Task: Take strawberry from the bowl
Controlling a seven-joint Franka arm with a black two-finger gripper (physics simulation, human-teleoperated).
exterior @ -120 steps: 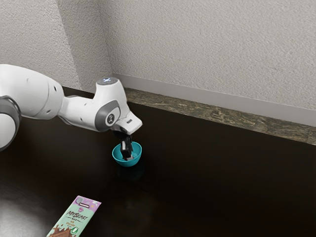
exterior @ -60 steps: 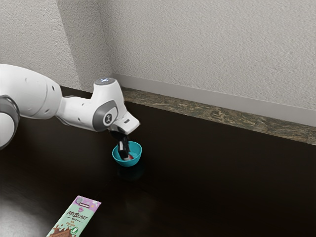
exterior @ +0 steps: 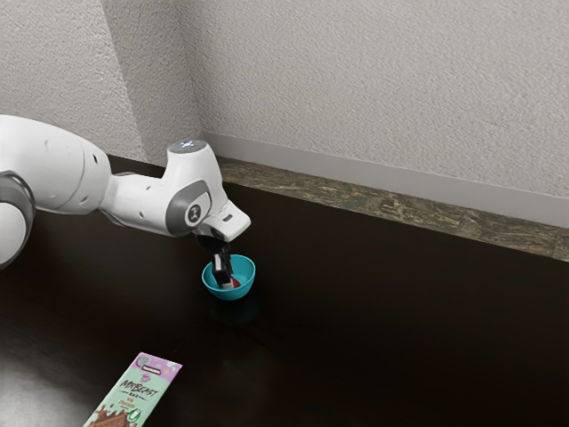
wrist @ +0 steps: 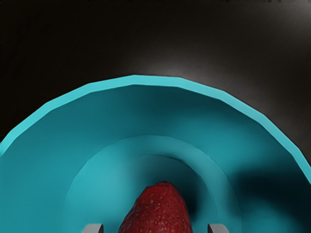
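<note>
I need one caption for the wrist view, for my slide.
A red strawberry in a teal bowl, between the open fingers of the end effector.

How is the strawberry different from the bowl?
The strawberry is red, but the bowl is blue-green. The strawberry is solid and speckled; the bowl is hollow and plain. The strawberry is smaller, sitting inside the wider bowl. Both look roundish.

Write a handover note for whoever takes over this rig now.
Gripper: the black two-finger gripper is open, reaching down into the bowl.
Things: the red, seed-dotted strawberry lies inside the round teal bowl, between the fingertips, with a gap on each side.
Done: gripper lowered around the strawberry.
Left: close on it, then lift it clear of the rim.
</note>
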